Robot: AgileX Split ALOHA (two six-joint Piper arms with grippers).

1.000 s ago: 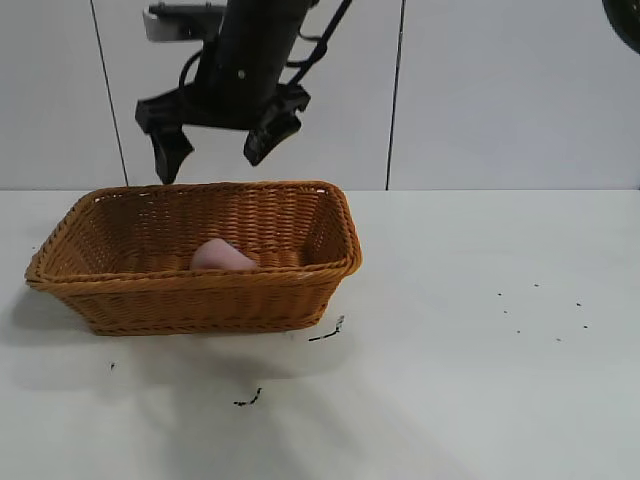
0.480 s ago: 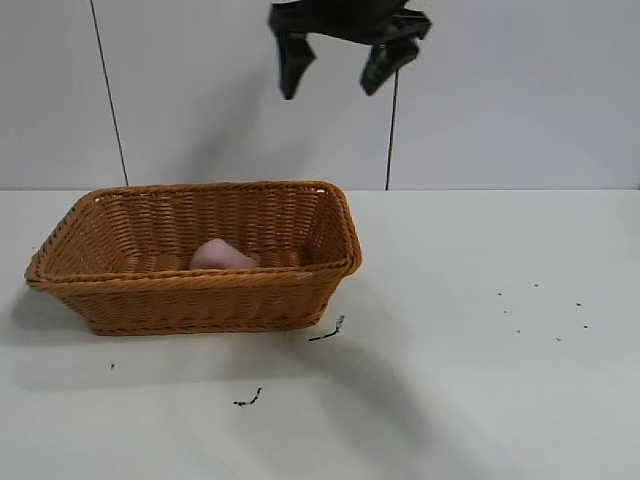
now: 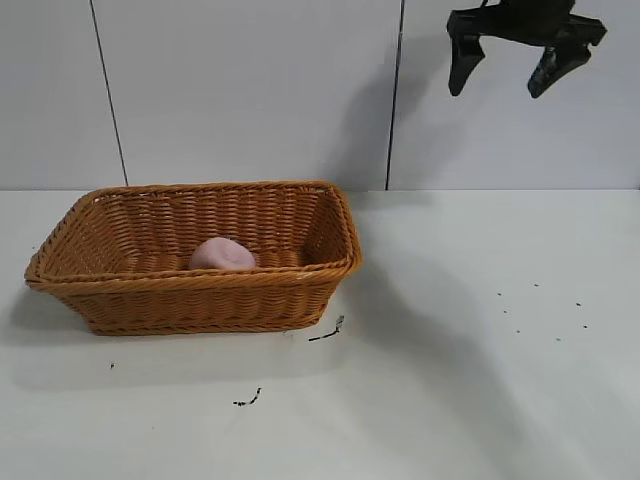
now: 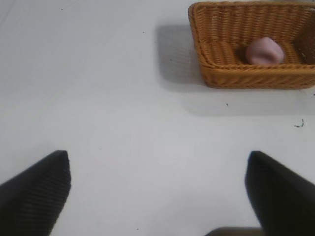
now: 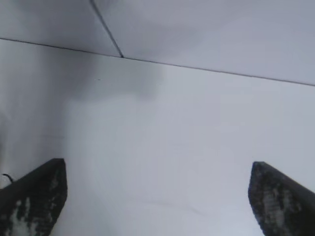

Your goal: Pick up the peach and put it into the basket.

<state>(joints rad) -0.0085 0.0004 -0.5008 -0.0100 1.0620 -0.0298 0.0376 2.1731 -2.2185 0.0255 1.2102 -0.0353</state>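
Exterior view: you see the right end effector (image 3: 518,68) only as two dark fingers hanging from the top edge; its wrist and arm are cut off above. The left end effector does not appear there at all.

The near wall of the basket (image 3: 200,300) hides the lower part of the peach (image 3: 222,255), so you cannot see where it sits on the basket floor.

Left wrist view: the left end effector (image 4: 160,189) shows only two fingertips, cropped by the bottom corners. The basket runs off the right edge.

Dark specks (image 3: 330,330) on the surface (image 3: 450,380) are too small to identify.

Right wrist view: fingertips cropped likewise.
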